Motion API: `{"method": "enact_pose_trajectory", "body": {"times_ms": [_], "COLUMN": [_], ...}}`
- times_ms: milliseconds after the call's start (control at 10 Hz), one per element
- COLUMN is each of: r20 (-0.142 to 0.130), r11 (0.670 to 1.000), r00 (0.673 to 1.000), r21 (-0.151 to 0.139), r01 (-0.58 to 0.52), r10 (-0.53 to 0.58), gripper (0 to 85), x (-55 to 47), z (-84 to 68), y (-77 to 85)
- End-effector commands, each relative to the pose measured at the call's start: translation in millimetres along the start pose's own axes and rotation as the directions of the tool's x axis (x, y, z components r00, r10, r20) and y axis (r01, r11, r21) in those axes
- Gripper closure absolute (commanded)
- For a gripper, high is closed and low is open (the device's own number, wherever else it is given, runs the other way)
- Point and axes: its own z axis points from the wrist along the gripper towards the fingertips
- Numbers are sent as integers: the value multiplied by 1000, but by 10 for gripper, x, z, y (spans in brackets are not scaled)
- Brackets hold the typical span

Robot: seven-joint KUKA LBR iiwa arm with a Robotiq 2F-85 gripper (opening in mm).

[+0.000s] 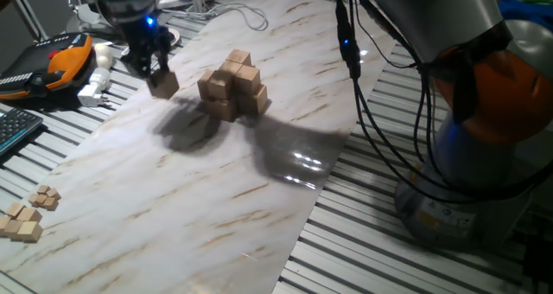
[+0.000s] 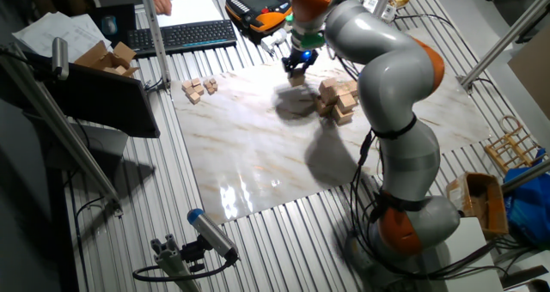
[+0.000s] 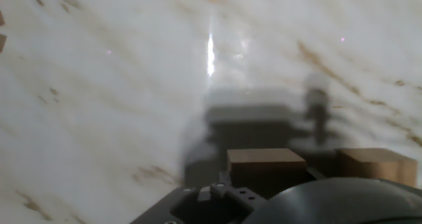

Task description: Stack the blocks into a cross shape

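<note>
A pile of plain tan wooden blocks (image 1: 233, 86) stands stacked in two or three layers at the far middle of the marble-patterned board (image 1: 173, 190); it also shows in the other fixed view (image 2: 337, 99). My gripper (image 1: 160, 76) hangs left of the pile, shut on one tan block (image 1: 163, 85) that is held a little above the board with its shadow below. In the other fixed view the gripper (image 2: 297, 66) holds this block (image 2: 297, 79). In the hand view the held block (image 3: 266, 161) sits at the bottom middle, and another block face (image 3: 377, 165) shows to its right.
A small cluster of smaller wooden cubes (image 1: 26, 218) lies at the board's near left corner. An orange teach pendant (image 1: 65, 56), a white plug (image 1: 95, 88) and a keyboard (image 1: 15, 130) lie left of the board. Black cables (image 1: 359, 78) hang at the right, by the arm's base (image 1: 484, 156).
</note>
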Motion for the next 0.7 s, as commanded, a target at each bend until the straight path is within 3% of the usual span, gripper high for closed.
{"method": "enact_pose_trajectory", "body": {"times_ms": [0,300,600], "r20": [10,30,35], "r11": [1000,998,999], "r00": [1000,998,999], "r21": [15,25,18], "r01": [11,59,40], "r10": [-11,-60,-40], "gripper": [850,850,850], "x": [51,51,14], "z": [5,75,116], "y": [-691,-981,-1115]}}
